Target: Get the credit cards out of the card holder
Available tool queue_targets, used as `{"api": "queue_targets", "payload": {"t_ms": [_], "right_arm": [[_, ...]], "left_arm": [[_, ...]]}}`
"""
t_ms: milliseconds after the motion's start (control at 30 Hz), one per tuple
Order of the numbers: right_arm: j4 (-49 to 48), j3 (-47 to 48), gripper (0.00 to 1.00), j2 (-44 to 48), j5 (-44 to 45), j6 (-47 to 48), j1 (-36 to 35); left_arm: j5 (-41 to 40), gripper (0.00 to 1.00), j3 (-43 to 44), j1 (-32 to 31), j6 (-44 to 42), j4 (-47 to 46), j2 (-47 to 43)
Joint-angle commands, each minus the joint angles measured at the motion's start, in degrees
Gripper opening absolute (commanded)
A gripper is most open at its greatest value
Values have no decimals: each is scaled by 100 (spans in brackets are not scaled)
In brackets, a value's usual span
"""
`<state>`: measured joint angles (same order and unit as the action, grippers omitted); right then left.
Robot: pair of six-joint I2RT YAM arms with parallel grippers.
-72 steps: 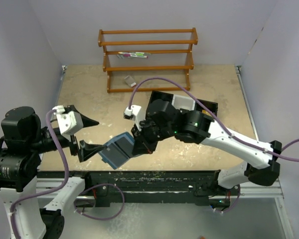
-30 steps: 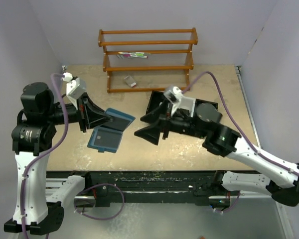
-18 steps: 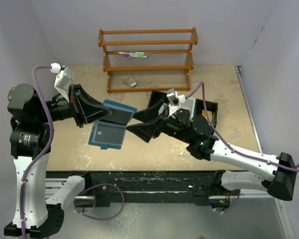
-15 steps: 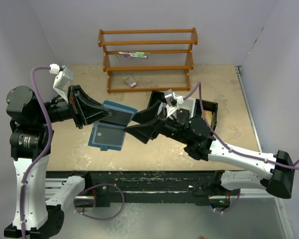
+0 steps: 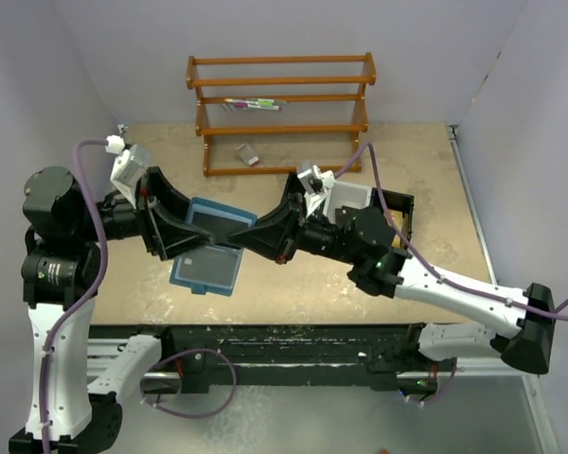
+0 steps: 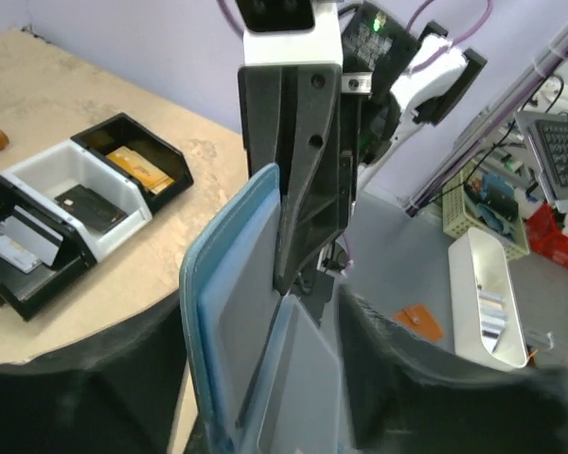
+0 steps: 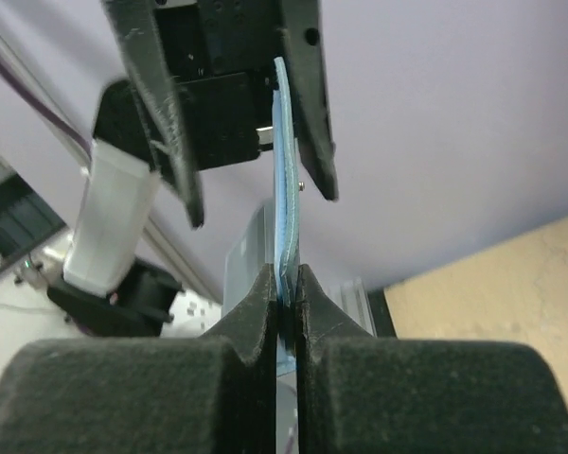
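**Card holder in the air between both tools**

The teal card holder (image 5: 208,271) hangs open above the desk (image 5: 412,156), flaps spread, right between the two arms. The right tool (image 7: 284,284) is pinched tight on one flap's thin edge. The left tool (image 7: 258,203) faces it with fingers well apart, the holder standing in the gap against one finger. Off to the side, the three-compartment tray (image 6: 38,284) has a dark card (image 6: 87,205) in its white middle bin.
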<state>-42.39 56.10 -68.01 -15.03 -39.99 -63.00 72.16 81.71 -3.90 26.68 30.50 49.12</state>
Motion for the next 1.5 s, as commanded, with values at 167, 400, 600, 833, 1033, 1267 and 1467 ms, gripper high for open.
{"api": "queue_targets", "payload": {"t_ms": [167, 400, 600, 833, 1033, 1267, 1467], "right_arm": [[5473, 2260, 0, -285, -1262, 1712, 7], [7359, 3634, 0, -1272, -1494, 2657, 7], [7852, 4427, 0, -1786, -1673, 3117, 7], [8203, 5011, 0, -2181, -1679, 3507, 16], [8335, 5297, 0, -2340, -1856, 3761, 113], [7587, 5011, 24, -2164, -990, 3304, 453], [3801, 2082, 60, -469, -643, 1495, 839]], "left_arm": [[27, 73, 1338, -24, -6252, 5520, 991], [-54, 60, 772, -32, -6926, 5818, 985], [68, 55, 448, -41, -7067, 5766, 1050], [-122, 66, 214, -41, -7355, 5735, 1176], [84, 25, 253, -41, -7430, 5809, 1252], [241, 0, 325, -41, -6419, 5170, 1317], [-46, 0, 202, -41, -3451, 2577, 792]]}}
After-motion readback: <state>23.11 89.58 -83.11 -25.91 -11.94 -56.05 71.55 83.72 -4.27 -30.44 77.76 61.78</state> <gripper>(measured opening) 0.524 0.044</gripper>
